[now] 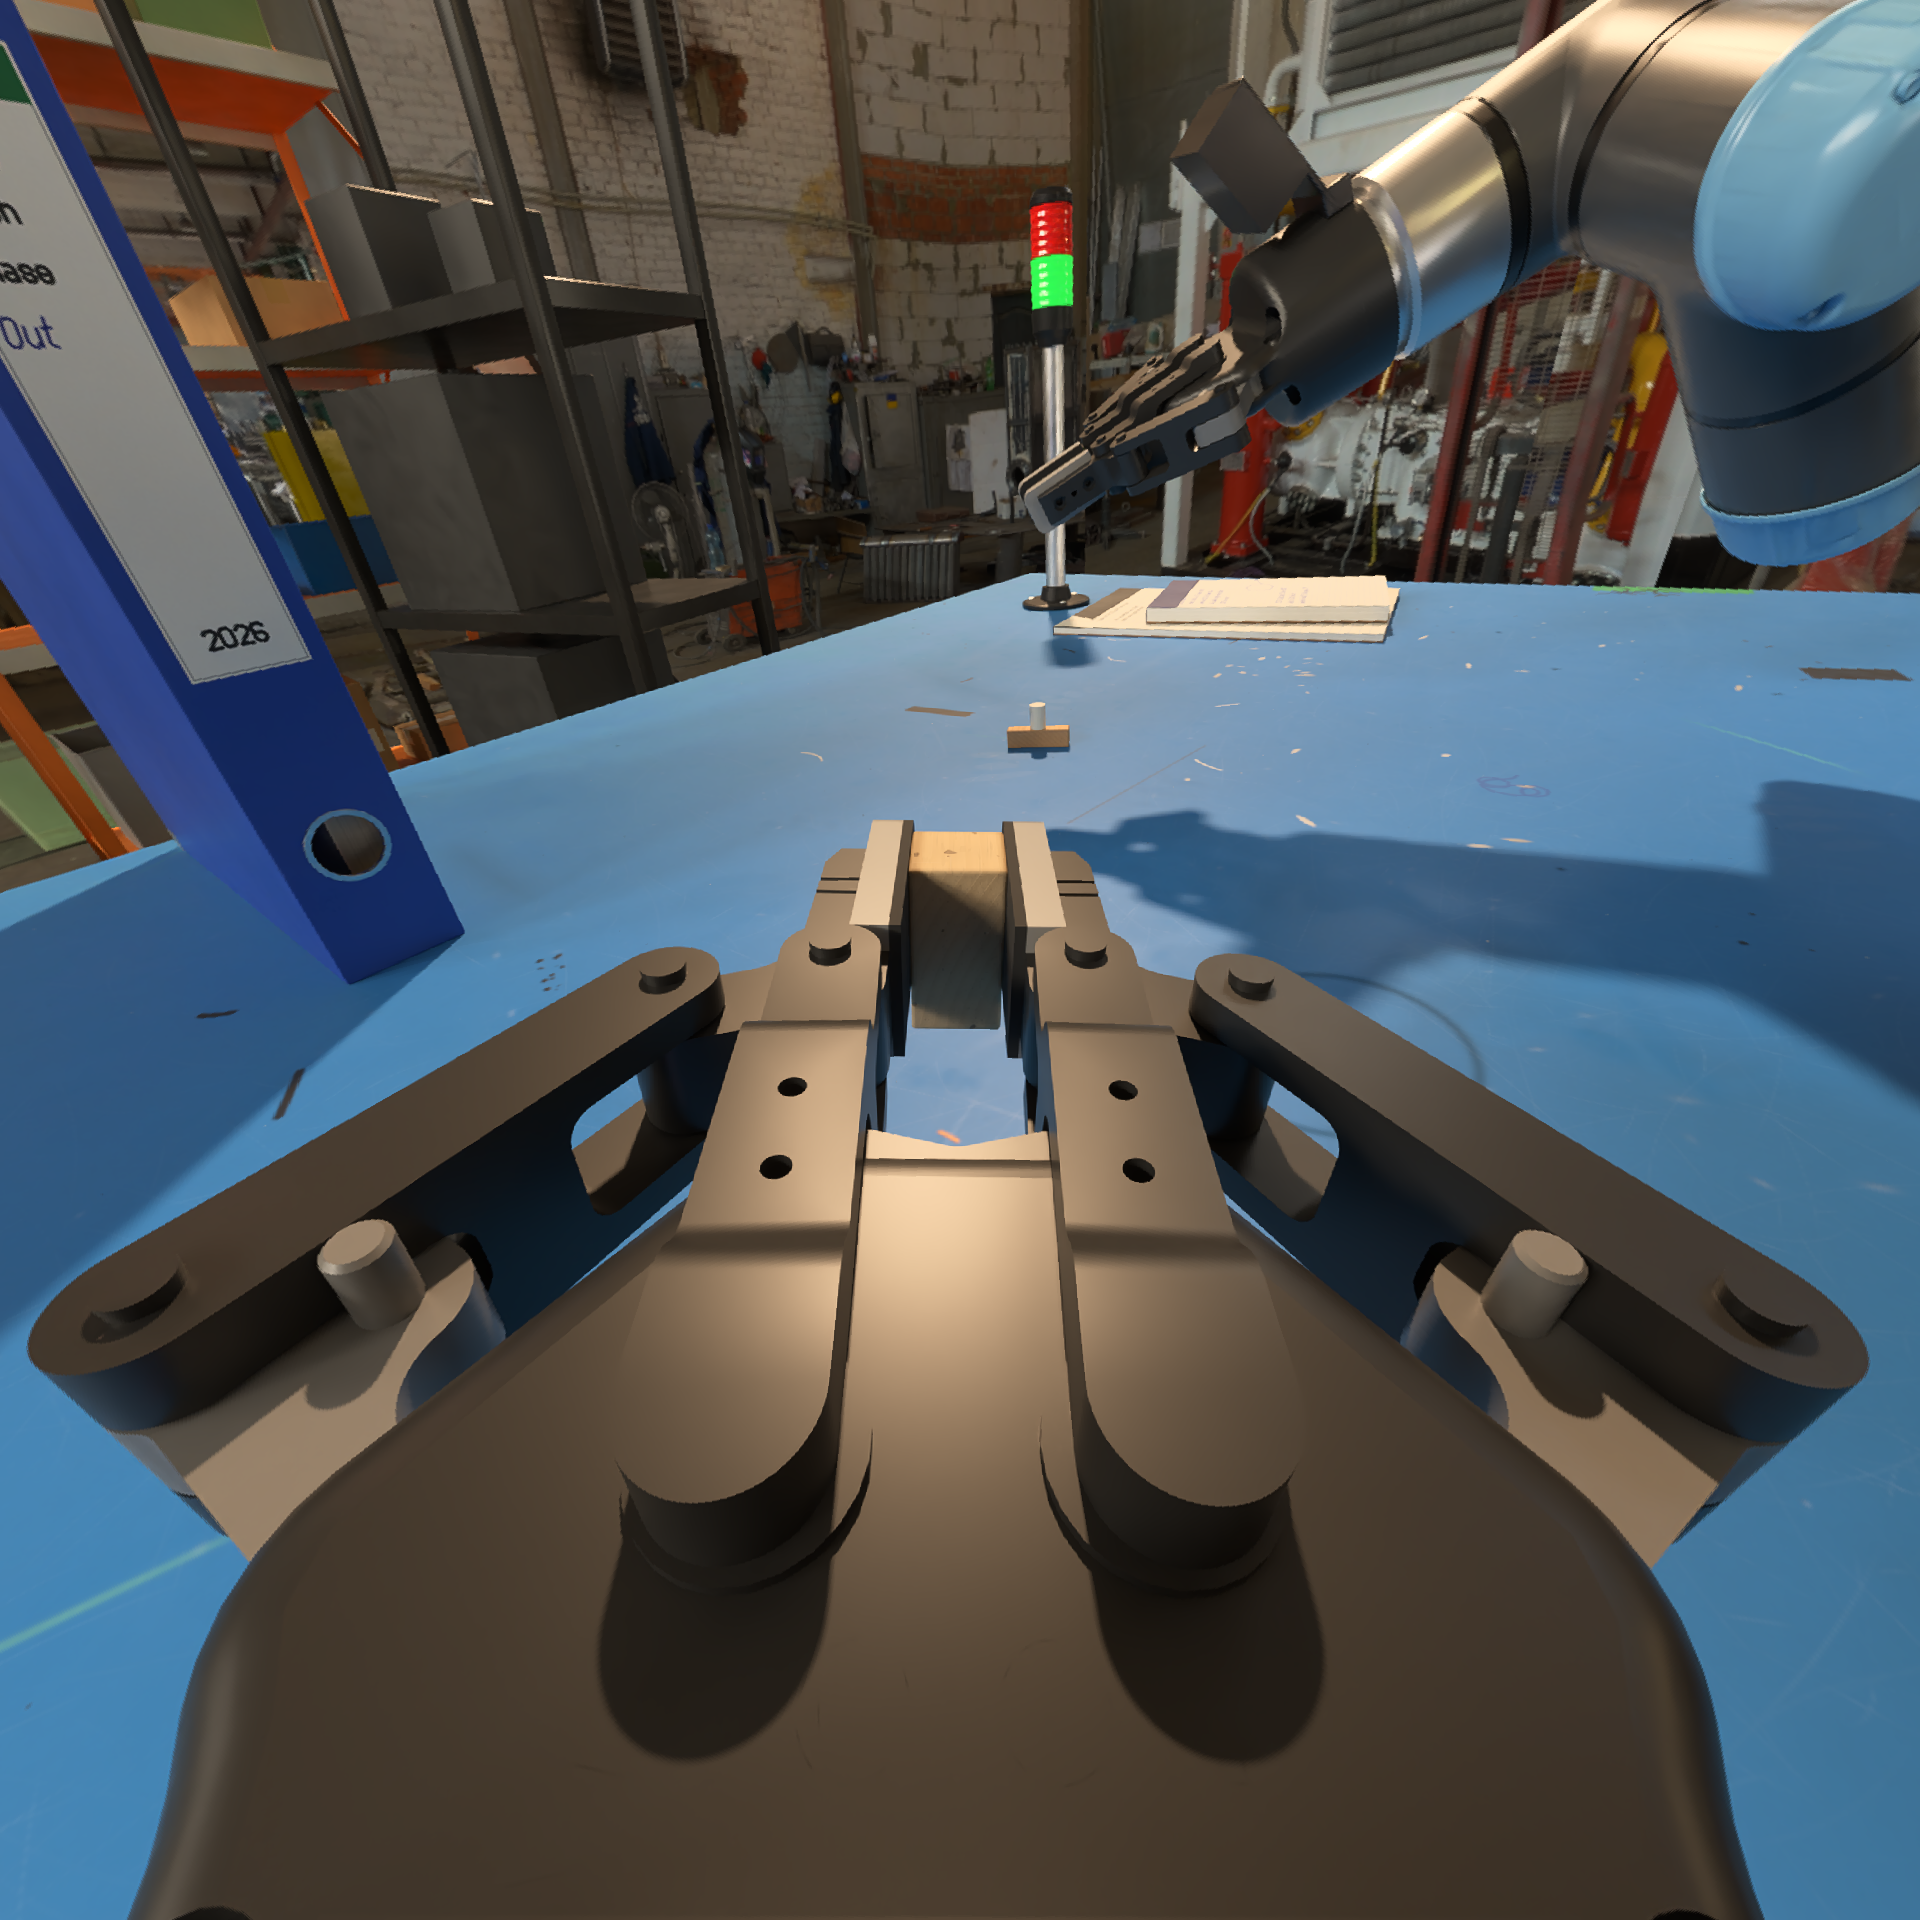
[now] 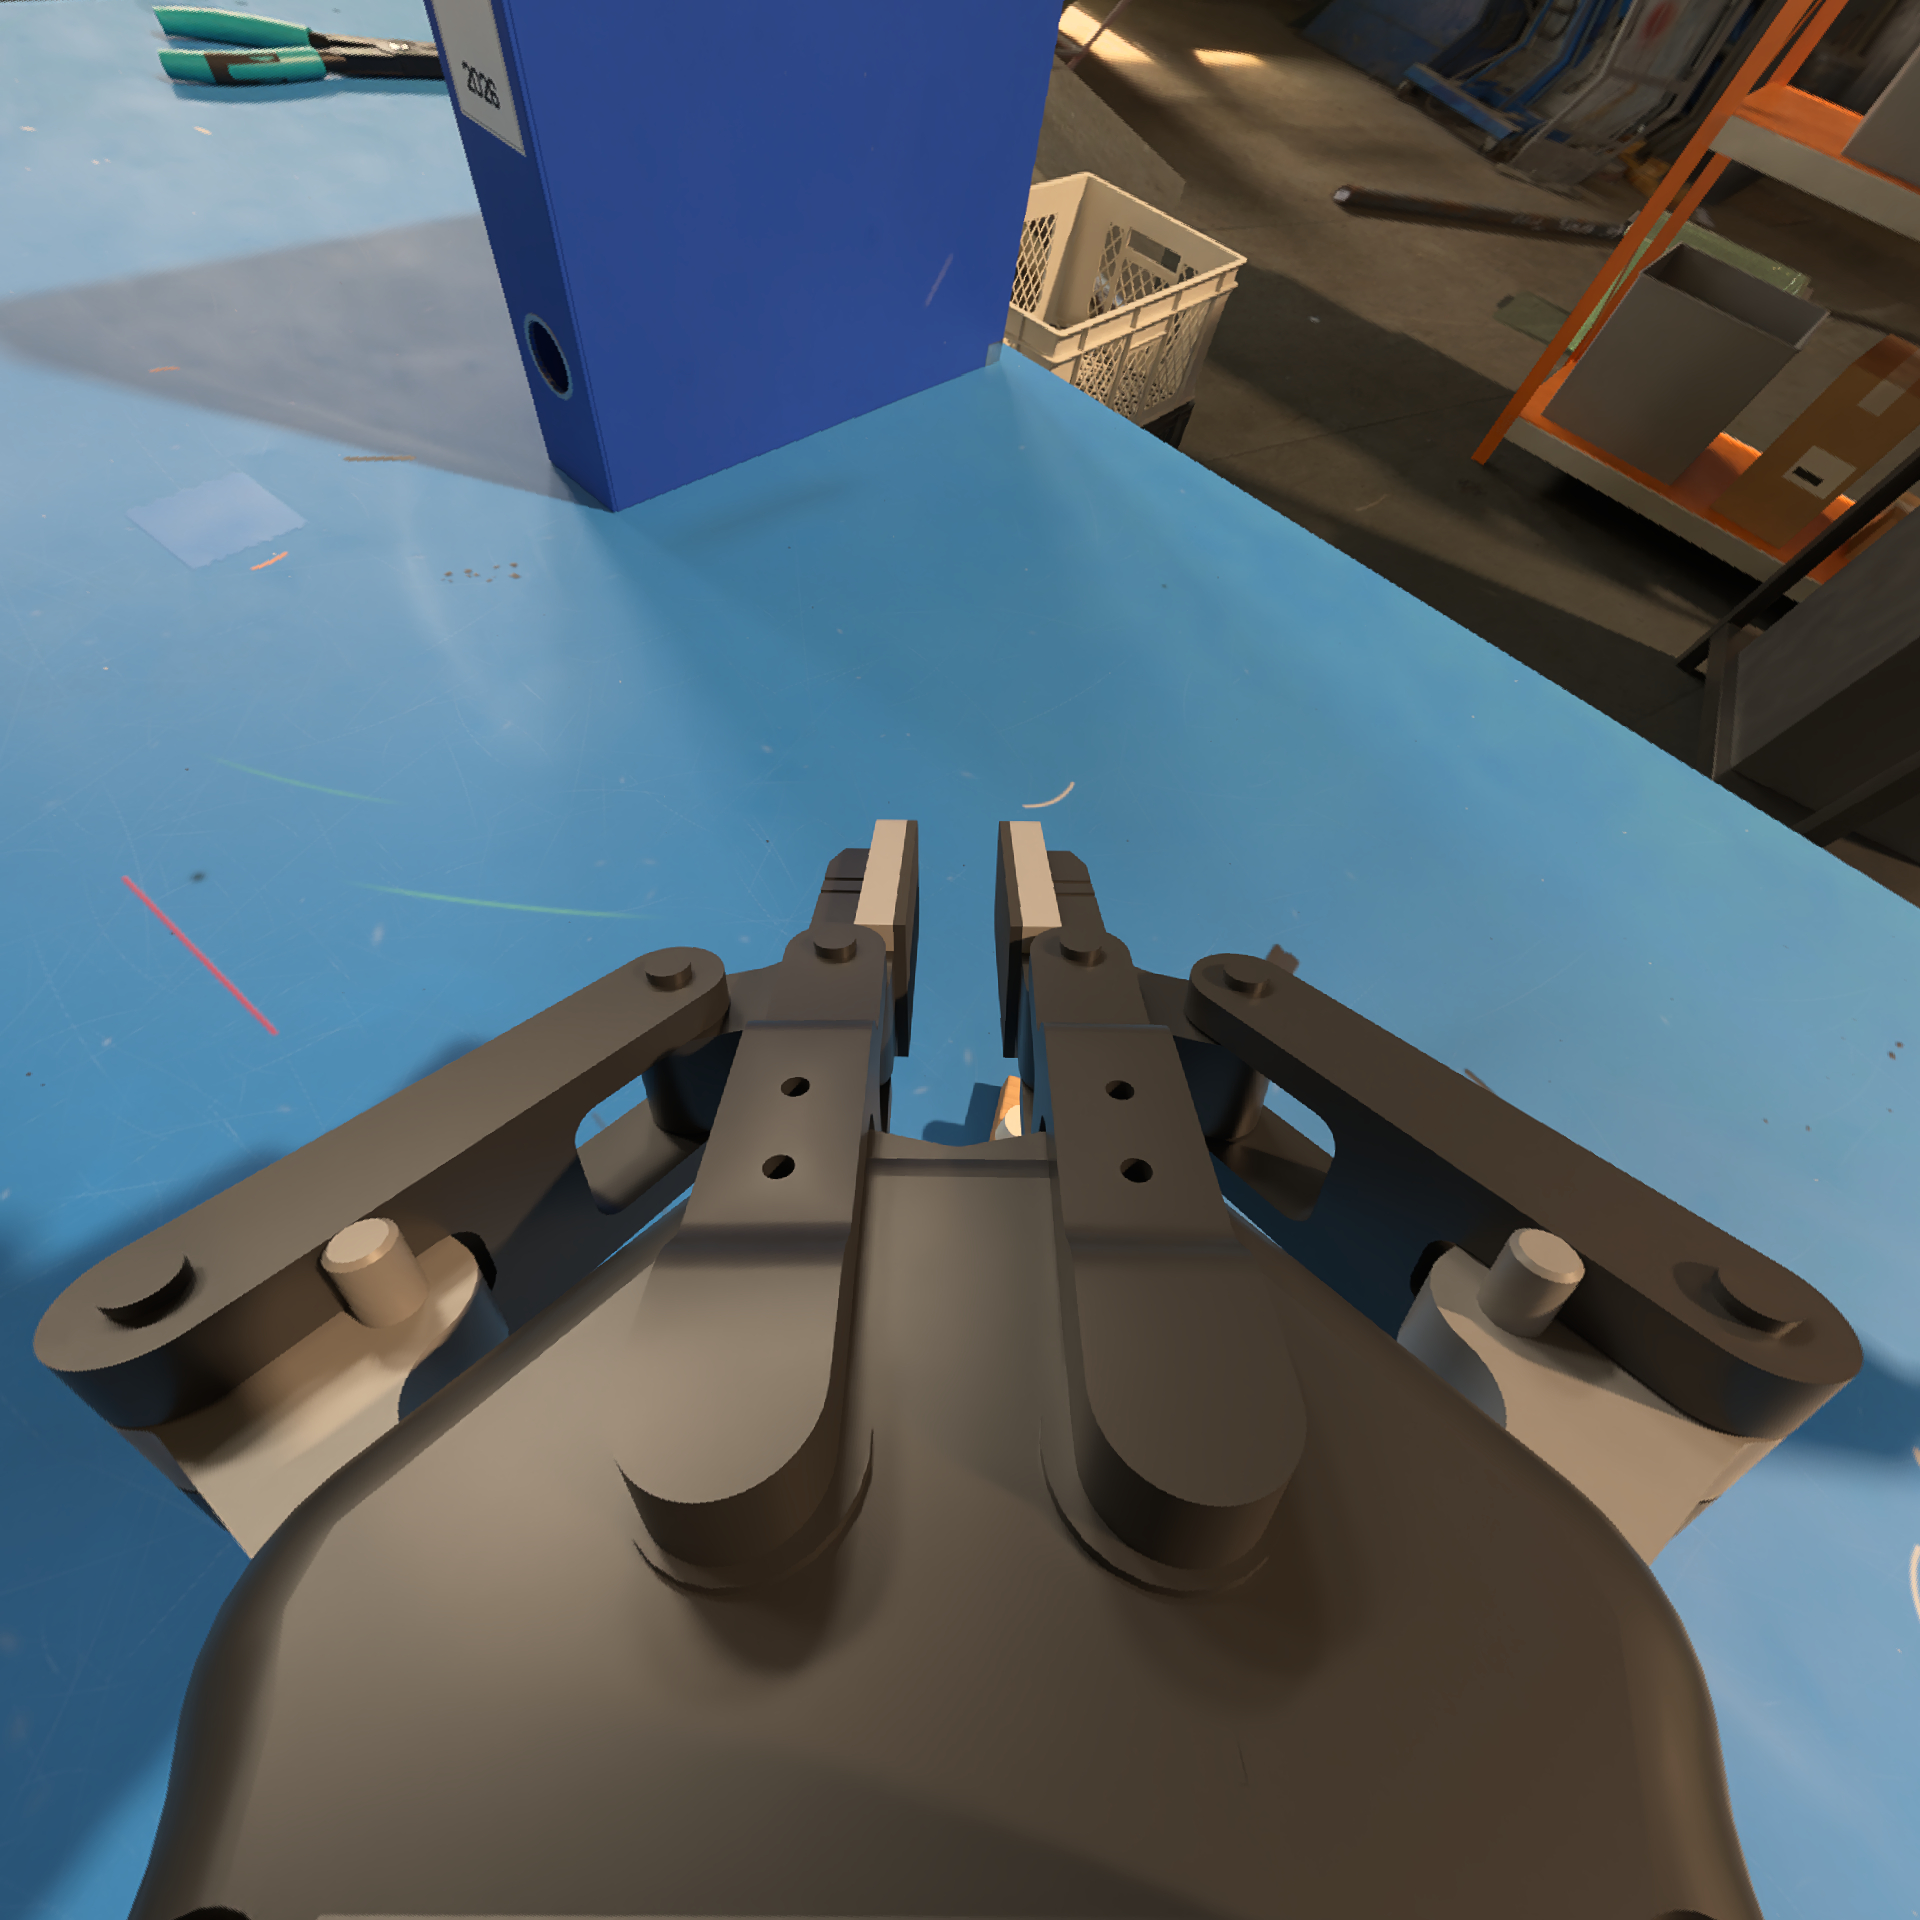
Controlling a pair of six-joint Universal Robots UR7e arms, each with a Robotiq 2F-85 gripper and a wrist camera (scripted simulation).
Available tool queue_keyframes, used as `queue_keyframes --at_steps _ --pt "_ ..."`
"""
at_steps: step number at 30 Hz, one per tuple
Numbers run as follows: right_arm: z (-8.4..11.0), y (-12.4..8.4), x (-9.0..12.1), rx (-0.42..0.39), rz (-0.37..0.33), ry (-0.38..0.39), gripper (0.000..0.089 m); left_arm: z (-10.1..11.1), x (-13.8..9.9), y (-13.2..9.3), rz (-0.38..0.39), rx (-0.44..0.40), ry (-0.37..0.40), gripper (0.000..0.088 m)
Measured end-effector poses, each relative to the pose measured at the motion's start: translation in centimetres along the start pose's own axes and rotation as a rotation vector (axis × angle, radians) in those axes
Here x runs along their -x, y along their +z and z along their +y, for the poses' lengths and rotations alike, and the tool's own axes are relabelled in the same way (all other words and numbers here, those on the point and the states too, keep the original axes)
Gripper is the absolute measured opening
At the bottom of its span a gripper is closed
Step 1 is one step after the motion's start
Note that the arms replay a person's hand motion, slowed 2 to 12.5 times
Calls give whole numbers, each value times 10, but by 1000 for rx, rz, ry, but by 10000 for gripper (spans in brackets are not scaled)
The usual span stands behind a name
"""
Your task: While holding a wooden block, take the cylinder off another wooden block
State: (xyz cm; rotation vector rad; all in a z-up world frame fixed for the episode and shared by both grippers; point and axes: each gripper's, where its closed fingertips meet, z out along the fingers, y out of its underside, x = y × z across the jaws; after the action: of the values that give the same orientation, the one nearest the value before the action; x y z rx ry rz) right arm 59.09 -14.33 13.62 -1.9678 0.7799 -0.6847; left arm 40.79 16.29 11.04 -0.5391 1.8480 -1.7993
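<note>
Closest to the left wrist camera, the left gripper (image 1: pixel 957 868) has its jaws closed on a wooden block (image 1: pixel 957 914), pinched between the two pads and held just above the blue desk (image 1: pixel 1455 1039). Farther off, near the middle of the desk, a second wooden block (image 1: pixel 1037 739) lies flat with a small pale cylinder (image 1: pixel 1037 715) standing upright on it. Up and to the right of it, well above the desk, hangs the right gripper (image 1: pixel 1049 499). In its own wrist view the right gripper (image 2: pixel 957 868) has its jaws drawn close together with a narrow gap and nothing between them, so it holds nothing. A blue binder (image 1: pixel 208 623) stands at the left edge, and a signal lamp pole (image 1: pixel 1052 416) and a stack of papers (image 1: pixel 1236 611) sit at the far edge.

Judging by this, the holding half of the task is done. Taking the cylinder off is not yet begun: the right gripper would need to open wider, descend and grip it.
</note>
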Motion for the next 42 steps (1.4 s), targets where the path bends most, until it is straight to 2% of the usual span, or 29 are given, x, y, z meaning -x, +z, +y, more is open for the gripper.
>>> queue_keyframes --at_steps 42 --pt "-2 -4 -8 -12 25 31 137 0 -1 0 5 2 0 147"
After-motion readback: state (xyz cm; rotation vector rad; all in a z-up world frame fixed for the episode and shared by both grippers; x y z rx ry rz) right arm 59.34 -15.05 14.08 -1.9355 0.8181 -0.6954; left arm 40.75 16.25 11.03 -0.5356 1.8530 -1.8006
